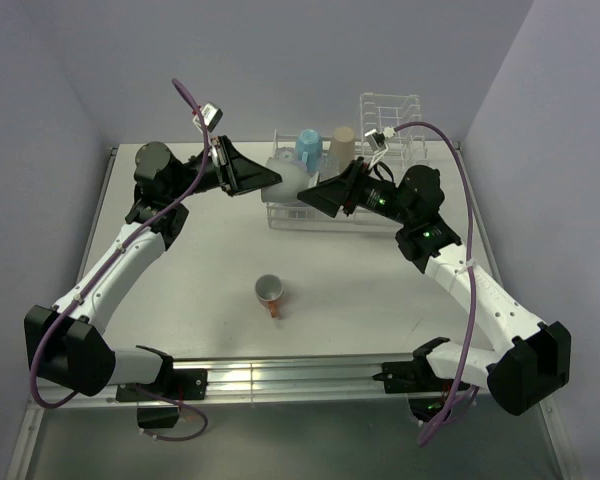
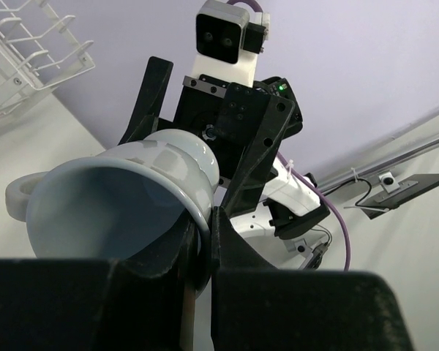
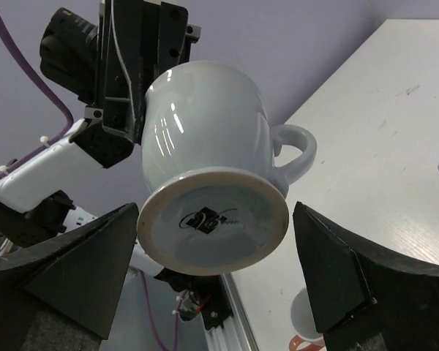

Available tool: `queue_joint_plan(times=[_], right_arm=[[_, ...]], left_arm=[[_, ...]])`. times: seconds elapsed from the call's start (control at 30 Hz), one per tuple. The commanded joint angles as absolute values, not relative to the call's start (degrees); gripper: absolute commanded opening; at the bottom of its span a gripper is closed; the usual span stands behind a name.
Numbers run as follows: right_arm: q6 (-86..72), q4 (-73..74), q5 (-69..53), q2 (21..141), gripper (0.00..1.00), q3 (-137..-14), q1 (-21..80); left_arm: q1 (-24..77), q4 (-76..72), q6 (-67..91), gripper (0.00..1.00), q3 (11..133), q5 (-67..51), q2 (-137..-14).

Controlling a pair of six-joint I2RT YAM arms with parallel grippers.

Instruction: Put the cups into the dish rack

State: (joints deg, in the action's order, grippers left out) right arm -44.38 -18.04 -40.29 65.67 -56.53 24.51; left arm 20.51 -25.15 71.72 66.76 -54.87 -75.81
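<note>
A pale grey-blue mug (image 1: 288, 178) hangs in the air over the left end of the dish rack (image 1: 385, 115). My left gripper (image 1: 270, 180) is shut on its rim, one finger inside the mug (image 2: 132, 197) and one outside. My right gripper (image 1: 308, 197) is open, its fingers (image 3: 336, 270) standing either side of the mug's base (image 3: 212, 219) without touching it. A light blue cup (image 1: 308, 148) and a tall tan cup (image 1: 341, 146) stand in the rack. The small orange-handled mug (image 1: 269, 293) lies on the table between the arms.
The rack's taller divider section (image 1: 390, 105) rises at the back right, close to the right arm's cable. White rack bars (image 2: 29, 66) show at the upper left of the left wrist view. Walls close off the table on three sides.
</note>
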Motion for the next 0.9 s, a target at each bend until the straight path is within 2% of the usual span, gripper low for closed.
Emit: queue_joint_plan(times=[0.0,0.17,0.23,0.27,0.43,0.53,0.57,0.63,0.67,0.73,0.77,0.83,0.87], right_arm=[[-46.8,-23.6,-41.9,65.5,0.93,-55.6,23.9],[-48.1,-24.5,-41.6,65.2,0.87,-55.4,23.6],[-48.5,-24.5,-41.7,65.4,0.80,-55.4,23.6],[-48.7,-24.5,-42.0,65.6,0.73,-55.4,23.6],[-48.4,-24.0,-41.7,65.6,0.65,-55.5,23.5],[-48.0,-23.1,-41.1,65.8,0.45,-56.1,23.5],[-47.7,-22.6,-40.8,65.7,0.29,-56.3,23.5],[-46.0,-19.6,-39.2,65.2,0.17,-56.9,23.6],[-45.5,-18.8,-38.8,64.7,0.05,-57.2,23.5],[-44.0,-16.0,-37.9,64.3,0.01,-57.7,23.5],[-43.5,-15.2,-37.1,64.0,0.00,-58.1,23.6],[-42.4,-13.1,-36.7,63.6,0.00,-58.7,23.5],[-42.0,-12.5,-36.0,63.6,0.00,-59.2,23.4]], left_arm=[[21.0,-32.7,72.9,0.00,67.8,-55.3,-75.1],[21.2,-32.7,72.8,0.00,67.2,-55.0,-75.2],[21.2,-32.9,72.6,0.00,66.8,-54.8,-75.3],[21.2,-33.0,72.8,0.00,66.6,-54.8,-75.3],[21.4,-33.6,73.0,0.00,66.2,-54.8,-75.8],[21.6,-33.6,72.9,0.00,66.2,-54.8,-76.3],[21.7,-33.6,72.7,0.00,66.1,-54.8,-76.4],[21.7,-33.6,72.6,0.00,66.0,-54.8,-76.7],[21.7,-33.6,72.5,0.02,65.9,-54.7,-77.0],[21.7,-33.2,72.4,0.09,65.7,-54.1,-77.3],[21.7,-33.2,72.2,0.15,65.7,-54.0,-77.4],[21.9,-33.2,72.0,0.20,65.7,-53.4,-77.9],[22.0,-33.2,71.8,0.25,65.7,-53.4,-78.0]])
